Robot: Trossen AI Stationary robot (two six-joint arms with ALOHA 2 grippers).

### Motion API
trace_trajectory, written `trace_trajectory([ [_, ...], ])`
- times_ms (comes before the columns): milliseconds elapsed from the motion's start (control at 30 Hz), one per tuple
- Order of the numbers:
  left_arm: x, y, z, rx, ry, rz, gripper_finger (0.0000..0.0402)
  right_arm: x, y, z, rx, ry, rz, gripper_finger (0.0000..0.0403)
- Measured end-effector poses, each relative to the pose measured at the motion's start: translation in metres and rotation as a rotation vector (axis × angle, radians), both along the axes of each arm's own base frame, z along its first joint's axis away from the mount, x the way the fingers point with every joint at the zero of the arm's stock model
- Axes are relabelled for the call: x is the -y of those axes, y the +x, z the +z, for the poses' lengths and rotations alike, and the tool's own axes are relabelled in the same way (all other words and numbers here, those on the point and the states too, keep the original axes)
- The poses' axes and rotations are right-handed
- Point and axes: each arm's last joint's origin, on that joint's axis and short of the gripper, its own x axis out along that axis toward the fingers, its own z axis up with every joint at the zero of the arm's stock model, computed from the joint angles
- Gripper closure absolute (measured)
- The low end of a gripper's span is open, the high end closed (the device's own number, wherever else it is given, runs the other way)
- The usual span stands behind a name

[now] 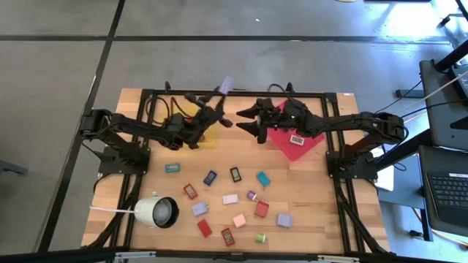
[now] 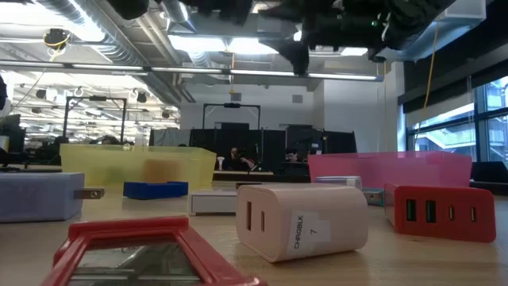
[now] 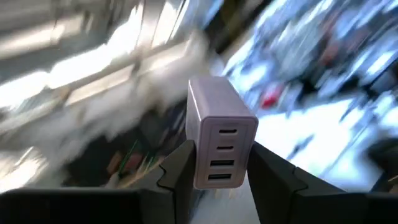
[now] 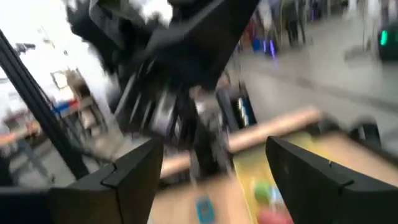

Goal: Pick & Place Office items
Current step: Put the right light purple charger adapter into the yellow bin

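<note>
A lilac block [image 3: 221, 134] with a row of ports on one face is held up in the air by my left gripper [image 3: 217, 171], above the yellow tray [image 1: 207, 136] near the table's far edge; in the high view the block [image 1: 227, 84] shows beyond the fingers. My right gripper [image 1: 243, 120] stands open just right of it, over the edge of the red tray [image 1: 303, 150], with nothing between its fingers [image 4: 134, 171]. Several small coloured blocks [image 1: 234, 197] lie flat on the wooden table. My left gripper pinches the lilac block by its two opposite sides at the end nearest the wrist [image 3: 211, 177], between its two fingers. The fingers slant upward toward the table's far side. Most of the block sticks out past the fingertips, lifted clear of table and tray.
A white block [image 1: 296, 139] lies in the red tray. A white round lamp-like object [image 1: 157, 212] lies at the near left. In the low view a white block [image 2: 302, 218], a red one [image 2: 440, 210] and a red frame [image 2: 143, 246] lie close to the near edge.
</note>
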Motion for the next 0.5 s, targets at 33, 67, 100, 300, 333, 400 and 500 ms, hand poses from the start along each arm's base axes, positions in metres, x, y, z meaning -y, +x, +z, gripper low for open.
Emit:
trace_trajectory([
  [33,-0.001,0.000,-0.004,-0.028,-0.048,0.075,0.0278,0.002,-0.001,-0.004,-0.043,0.010,0.007,0.0115],
  [67,-0.002,0.000,-0.009,-0.069,-0.089,0.142,0.0278,0.005,-0.001,-0.008,-0.085,0.020,0.010,0.0115],
  [100,-0.003,0.000,-0.016,-0.120,-0.124,0.205,0.0278,0.007,-0.002,-0.012,-0.124,0.031,0.009,0.0115],
  [300,-0.004,-0.002,-0.062,-0.350,-0.229,0.320,0.0278,0.011,-0.005,-0.026,-0.266,0.019,-0.002,0.0115],
  [333,-0.004,-0.004,-0.069,-0.368,-0.258,0.286,0.0278,0.011,-0.006,-0.027,-0.276,0.022,-0.002,0.0115],
  [400,-0.003,-0.007,-0.083,-0.392,-0.356,0.185,0.0277,0.011,-0.006,-0.028,-0.286,0.024,-0.001,0.0115],
  [500,-0.005,-0.014,-0.099,-0.428,-0.548,0.066,0.0277,0.011,-0.006,-0.029,-0.296,0.023,-0.001,0.0115],
])
